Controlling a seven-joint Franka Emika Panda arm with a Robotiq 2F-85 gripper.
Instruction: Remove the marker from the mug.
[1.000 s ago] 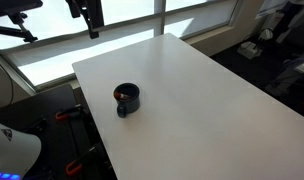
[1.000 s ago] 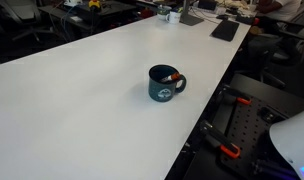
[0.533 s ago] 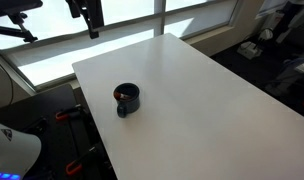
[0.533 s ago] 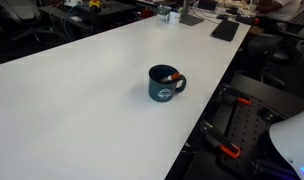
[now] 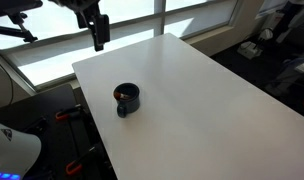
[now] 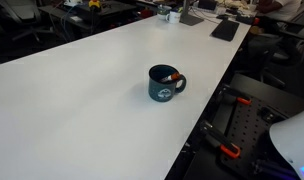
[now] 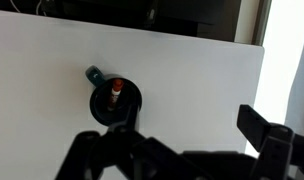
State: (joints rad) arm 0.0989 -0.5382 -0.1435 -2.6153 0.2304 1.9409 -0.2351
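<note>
The mug [image 5: 126, 98] is dark navy-black and stands upright on the white table [image 5: 202, 100], near one long edge. It also shows in an exterior view [image 6: 164, 85] and in the wrist view [image 7: 114, 104]. The marker [image 7: 114, 92] stands inside the mug with its orange-red end up, and this end also shows in both exterior views [image 6: 172, 76] [image 5: 119, 94]. My gripper [image 5: 99, 35] hangs high above the table's far end, well away from the mug. In the wrist view the gripper [image 7: 172, 135] is open and empty.
A dark flat item [image 6: 225, 30] and small clutter [image 6: 172, 14] lie at one end of the table. Bright windows [image 5: 132, 25] run behind the table. Black clamps with orange parts [image 6: 230, 150] sit on my black mounting bench beside the table's edge.
My gripper has moved down and a little towards the table. The mug and marker have not moved.
</note>
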